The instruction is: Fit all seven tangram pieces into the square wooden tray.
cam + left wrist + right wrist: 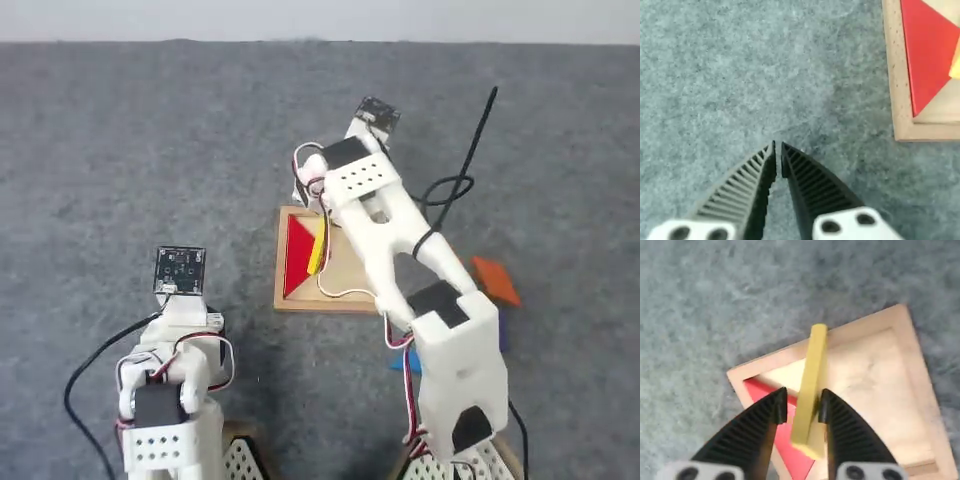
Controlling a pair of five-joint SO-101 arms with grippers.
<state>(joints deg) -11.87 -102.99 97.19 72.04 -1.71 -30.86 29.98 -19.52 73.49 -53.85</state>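
Left gripper [777, 145] sits nearest, off the tray's [279, 262] left side over grey carpet [150, 130], fingers closed to a sliver with nothing between them. Blue piece [402, 362] pokes out off the tray's near right corner, and an orange piece [495, 280] lies well off its right side. Inside the tray, 1 red triangle [298, 262] lies flat against the left wall. Right gripper [802, 402] is above the tray, pinching a yellow piece [812, 370] held on edge beside the red one.
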